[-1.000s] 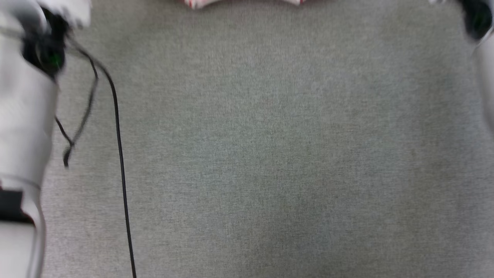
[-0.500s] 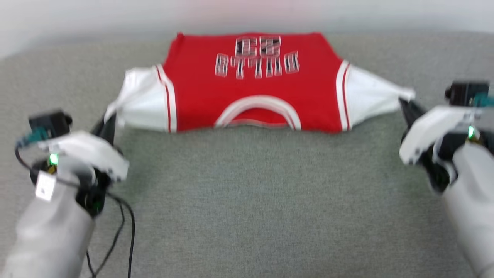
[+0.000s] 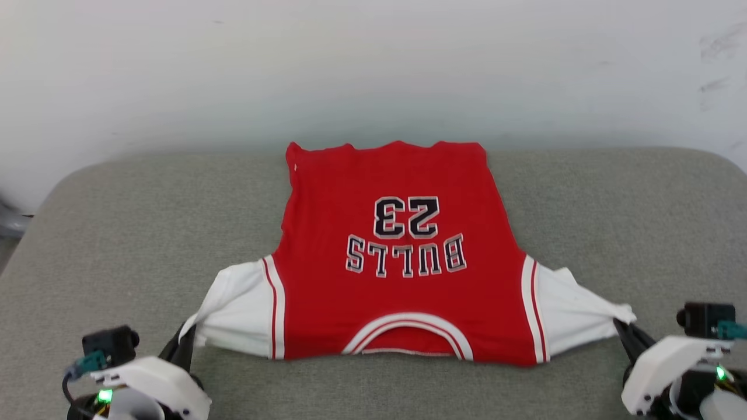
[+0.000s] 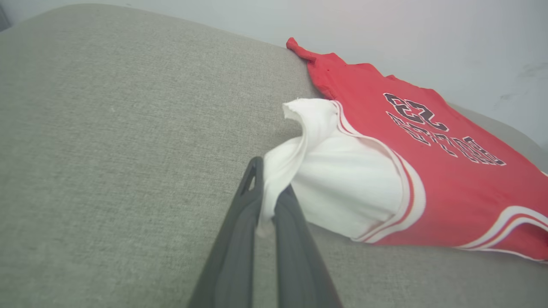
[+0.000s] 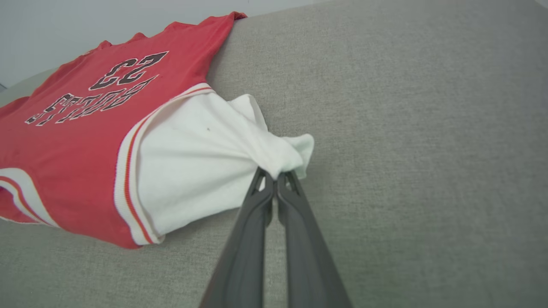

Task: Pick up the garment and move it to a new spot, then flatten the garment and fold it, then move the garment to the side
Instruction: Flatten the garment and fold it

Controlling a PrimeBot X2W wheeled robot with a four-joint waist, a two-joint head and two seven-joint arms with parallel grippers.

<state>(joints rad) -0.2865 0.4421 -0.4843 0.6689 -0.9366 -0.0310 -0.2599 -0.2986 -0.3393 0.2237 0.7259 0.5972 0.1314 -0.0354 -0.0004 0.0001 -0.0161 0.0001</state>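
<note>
The garment (image 3: 397, 280), a red jersey with white sleeves and black "BULLS 23" lettering, lies spread face up on the grey cushion (image 3: 146, 221), its collar toward me. My left gripper (image 3: 185, 344) is shut on the tip of the left white sleeve (image 4: 342, 179), pinched between the dark fingers (image 4: 239, 231). At the lower right, my right gripper (image 3: 621, 329) is shut on the bunched end of the other white sleeve (image 5: 205, 167). Both sleeves are pulled outward. The garment (image 4: 428, 145) reaches nearly to the cushion's far edge. In the right wrist view the garment (image 5: 85, 111) lies flat to the left of my fingers (image 5: 299, 231).
A pale wall (image 3: 373, 70) rises right behind the cushion's rounded far edge. Bare grey fabric lies to the left (image 4: 107, 128) and right (image 5: 406, 107) of the jersey. The cushion's left corner curves away near a pale grey object (image 3: 9, 221).
The head camera has tilted up, from bare cushion to the whole jersey and wall. Both grippers stay shut on the sleeve tips, with the jersey stretched between them.
</note>
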